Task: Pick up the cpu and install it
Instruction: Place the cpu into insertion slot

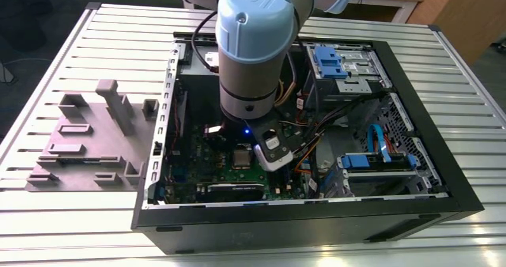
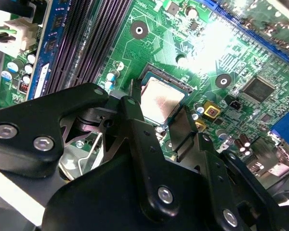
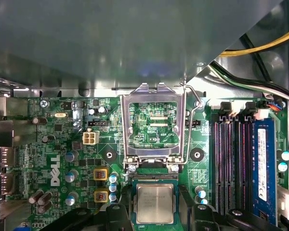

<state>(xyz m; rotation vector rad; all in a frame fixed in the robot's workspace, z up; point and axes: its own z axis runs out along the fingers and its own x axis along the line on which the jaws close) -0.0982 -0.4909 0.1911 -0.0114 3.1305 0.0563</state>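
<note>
Jaws: parted, one black finger on each side of the small square silvery cpu, nothing lifted. Whether the pads touch its edges cannot be told, as the black linkage hides that. The cpu lies flat in its socket on the green motherboard. Just beyond, the hinged metal socket frame stands open. Farther out, the open black computer case sits on the slatted metal tabletop. The pale blue arm wrist does not cover the socket in the exterior view.

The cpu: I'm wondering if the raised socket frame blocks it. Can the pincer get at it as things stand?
Probably yes. The socket frame is hinged up off the cpu, whose top lies bare, and the pincer hangs right over it with nothing between.
</note>
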